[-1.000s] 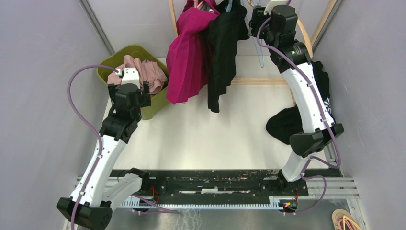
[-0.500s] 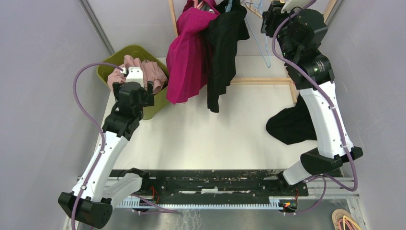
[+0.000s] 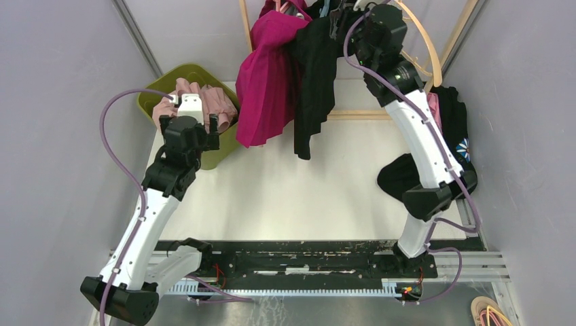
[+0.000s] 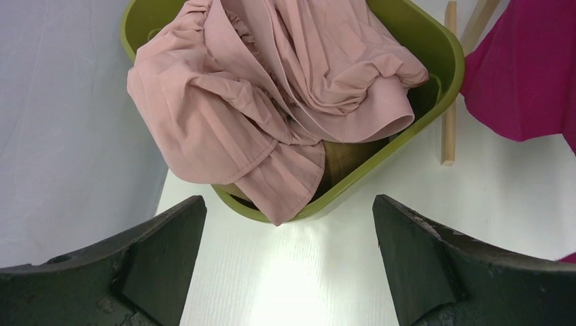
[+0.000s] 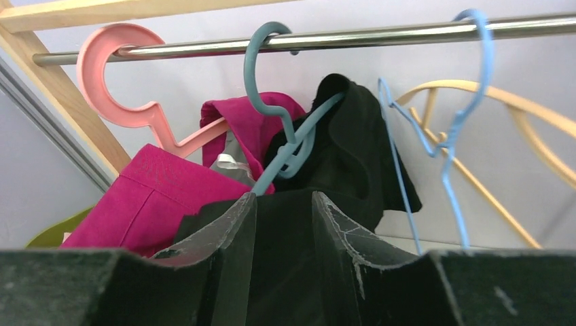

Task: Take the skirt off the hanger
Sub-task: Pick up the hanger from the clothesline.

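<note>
The grasp is judged not yet in hand — the black skirt [image 3: 314, 75], hung on the teal hanger [image 5: 292, 144] at 12 o'clock, is ahead of the partly open right claw [image 5: 283, 204], while the left claw [image 4: 289, 210] is held wide open, empty — and a pull off the hanger is called for.

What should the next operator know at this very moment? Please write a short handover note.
Left gripper: open, over the green bin, which holds a pink garment.
Right gripper: below the rail, black fabric ahead of its fingers; not gripped yet.
Black garment hangs on the teal hanger; magenta garment on the pink hanger.
Done: the light blue hanger is bare.
Left: free the black garment, then probably the magenta one.
</note>
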